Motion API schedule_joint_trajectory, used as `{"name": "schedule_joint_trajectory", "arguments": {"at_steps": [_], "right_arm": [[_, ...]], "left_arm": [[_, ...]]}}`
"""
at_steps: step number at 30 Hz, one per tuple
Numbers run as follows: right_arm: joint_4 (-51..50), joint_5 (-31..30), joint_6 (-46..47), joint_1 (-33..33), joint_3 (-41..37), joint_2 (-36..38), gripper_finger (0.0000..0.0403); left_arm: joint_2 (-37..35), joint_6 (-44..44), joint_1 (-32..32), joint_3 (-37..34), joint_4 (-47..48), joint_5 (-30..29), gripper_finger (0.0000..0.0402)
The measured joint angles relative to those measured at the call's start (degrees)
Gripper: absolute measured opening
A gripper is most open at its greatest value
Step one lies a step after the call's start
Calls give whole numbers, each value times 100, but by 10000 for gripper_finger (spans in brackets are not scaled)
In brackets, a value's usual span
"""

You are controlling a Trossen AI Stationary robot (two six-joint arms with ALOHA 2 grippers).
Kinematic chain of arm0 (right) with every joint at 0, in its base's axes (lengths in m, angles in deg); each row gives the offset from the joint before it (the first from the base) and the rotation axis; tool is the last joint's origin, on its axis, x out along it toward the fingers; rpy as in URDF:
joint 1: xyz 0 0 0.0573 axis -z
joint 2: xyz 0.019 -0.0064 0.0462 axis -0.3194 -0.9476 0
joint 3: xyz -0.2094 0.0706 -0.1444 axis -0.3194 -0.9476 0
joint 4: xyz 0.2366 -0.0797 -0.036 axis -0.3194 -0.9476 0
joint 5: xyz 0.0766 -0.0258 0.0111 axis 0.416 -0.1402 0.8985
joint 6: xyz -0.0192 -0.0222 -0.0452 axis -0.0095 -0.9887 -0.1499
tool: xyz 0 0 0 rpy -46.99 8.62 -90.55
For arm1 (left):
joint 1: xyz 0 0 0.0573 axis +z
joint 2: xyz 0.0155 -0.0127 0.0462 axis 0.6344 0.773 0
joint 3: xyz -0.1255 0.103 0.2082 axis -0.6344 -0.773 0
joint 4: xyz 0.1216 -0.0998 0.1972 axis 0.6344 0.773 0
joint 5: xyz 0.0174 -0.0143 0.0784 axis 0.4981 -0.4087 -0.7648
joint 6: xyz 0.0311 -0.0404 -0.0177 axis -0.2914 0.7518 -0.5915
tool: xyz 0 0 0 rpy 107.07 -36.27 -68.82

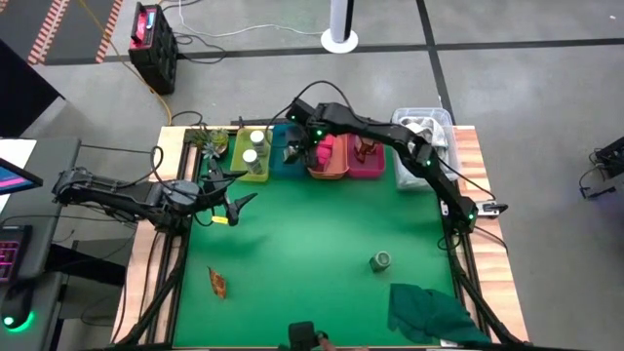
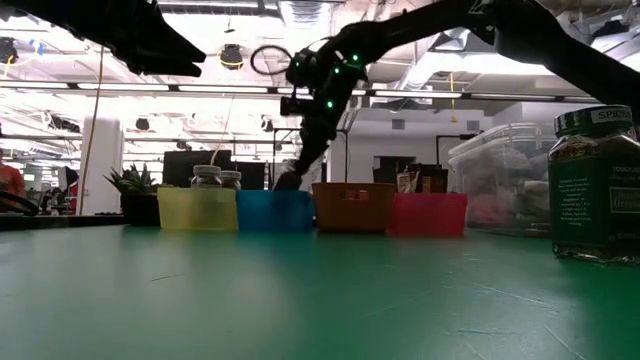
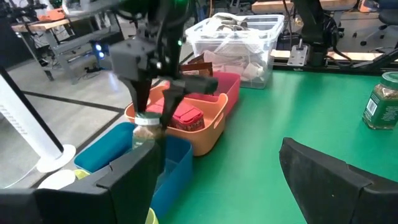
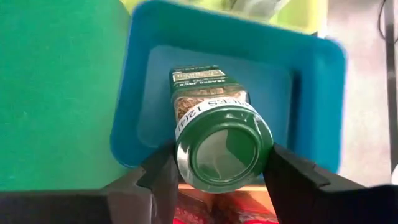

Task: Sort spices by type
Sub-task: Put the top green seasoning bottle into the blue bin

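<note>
In the right wrist view a round green jar [image 4: 214,124] with a green cap sits between the fingers of my right gripper [image 4: 224,171], over the inside of the blue bin [image 4: 311,81]. In the high view that gripper [image 1: 292,153] is at the far row of bins. Another green jar [image 1: 380,260] stands on its base on the green mat. A brown-orange piece [image 1: 217,283] lies flat at the near left. My left gripper [image 1: 234,205] waits open above the mat's left side, holding nothing. My right gripper pinches the green jar by the two opposite sides of its cap [image 4: 183,158] between its two fingers [image 4: 158,180]. The fingers come from above, slanting down. The jar is tilted, its base down inside the blue bin; whether the base touches the bin's floor I cannot tell.
The far row holds a yellow bin [image 1: 239,168] with white-capped jars, the blue bin, an orange bin [image 1: 329,175] with pink-red packets and a pink bin [image 1: 366,173]. A clear tub [image 1: 424,127] stands at the far right, a dark green cloth [image 1: 429,312] at the near right.
</note>
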Motion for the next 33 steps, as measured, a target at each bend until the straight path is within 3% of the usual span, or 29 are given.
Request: {"name": "schedule_joint_trajectory", "arguments": {"at_steps": [7,28,33], "right_arm": [[-336,-3,25,-10,490,11,223],[-329,37,121,6,194,-15,229],[-483,39,176,12,194,-15,251]], "left_arm": [[-2,0,0,0,-2,0,317],[0,39,0,0,-2,2,317],[-1,39,0,0,-2,2,317]]}}
